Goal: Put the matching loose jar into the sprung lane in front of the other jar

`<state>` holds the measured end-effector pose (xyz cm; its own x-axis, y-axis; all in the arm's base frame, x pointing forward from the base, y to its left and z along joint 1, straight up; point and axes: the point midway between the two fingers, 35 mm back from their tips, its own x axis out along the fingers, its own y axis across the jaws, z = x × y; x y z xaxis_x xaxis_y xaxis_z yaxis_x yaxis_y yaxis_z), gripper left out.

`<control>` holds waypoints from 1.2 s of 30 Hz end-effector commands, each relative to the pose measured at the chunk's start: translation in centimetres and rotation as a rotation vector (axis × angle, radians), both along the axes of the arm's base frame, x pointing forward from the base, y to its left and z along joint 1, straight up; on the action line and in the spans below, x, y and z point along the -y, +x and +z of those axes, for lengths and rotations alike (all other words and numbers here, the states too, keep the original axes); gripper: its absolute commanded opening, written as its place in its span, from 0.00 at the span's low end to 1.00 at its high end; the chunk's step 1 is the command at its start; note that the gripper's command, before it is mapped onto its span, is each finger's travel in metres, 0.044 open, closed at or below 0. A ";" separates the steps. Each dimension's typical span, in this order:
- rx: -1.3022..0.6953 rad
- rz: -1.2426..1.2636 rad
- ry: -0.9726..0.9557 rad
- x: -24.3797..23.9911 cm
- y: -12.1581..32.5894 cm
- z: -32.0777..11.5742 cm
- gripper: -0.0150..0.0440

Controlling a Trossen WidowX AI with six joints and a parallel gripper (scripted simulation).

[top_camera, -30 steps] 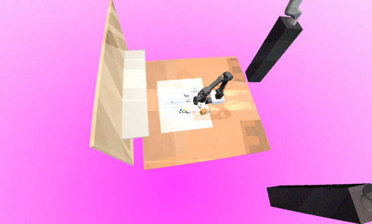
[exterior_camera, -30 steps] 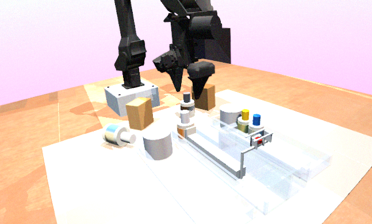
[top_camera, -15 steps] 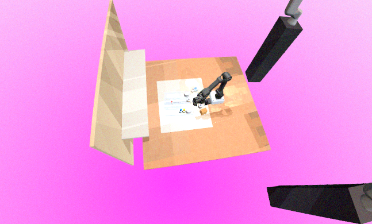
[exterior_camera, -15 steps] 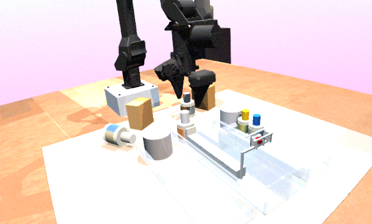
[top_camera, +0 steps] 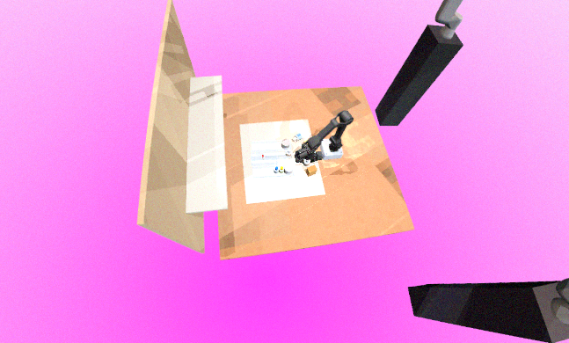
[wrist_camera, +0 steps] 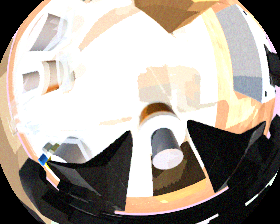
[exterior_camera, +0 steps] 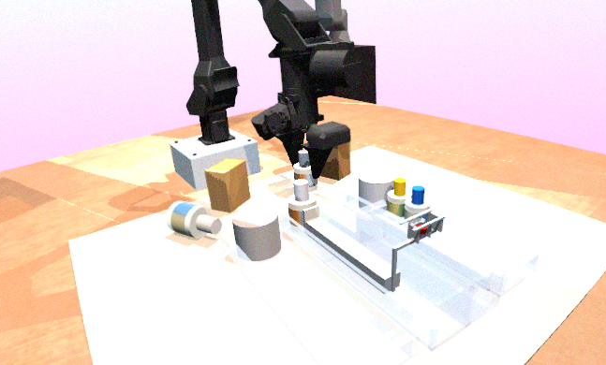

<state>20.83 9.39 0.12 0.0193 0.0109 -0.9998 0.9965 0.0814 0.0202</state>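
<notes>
The loose jar (exterior_camera: 304,182) (wrist_camera: 167,156) has an orange-brown band, white shoulder and grey cap. It stands upright in front of the lanes. My gripper (exterior_camera: 306,172) (wrist_camera: 160,129) points down with one finger on each side of this jar's upper part. It is open, part-way; the wrist view shows gaps beside the cap. The lane jar (exterior_camera: 302,206) (top_camera: 288,153) (wrist_camera: 32,81) has the same orange band and a pale cap. It stands upright at the front end of the clear lane (exterior_camera: 431,337). The pusher plate (exterior_camera: 311,213) is just behind it. The low front stop is hard to make out.
Yellow-capped (exterior_camera: 399,198) and blue-capped (exterior_camera: 417,201) jars stand in a neighbouring lane. Grey cylinders (exterior_camera: 257,239) (exterior_camera: 372,189) flank the lane fronts. A blue-banded jar (exterior_camera: 184,220) lies on its side. One wooden block (exterior_camera: 228,187) stands left, another (exterior_camera: 341,161) behind the fingers.
</notes>
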 end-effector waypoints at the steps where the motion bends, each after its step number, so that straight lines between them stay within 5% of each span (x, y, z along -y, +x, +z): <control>1: 0.001 -0.003 -0.005 0.1 0.0 -0.1 0.56; 7: 0.001 -0.003 -0.005 0.1 0.0 -0.1 0.49; 13: 0.002 -0.003 -0.005 -0.2 0.3 1.9 0.25; 27: 0.002 -0.003 -0.005 -0.4 -0.2 10.2 0.25; 36: 0.003 0.092 -0.007 0.0 0.3 10.3 0.25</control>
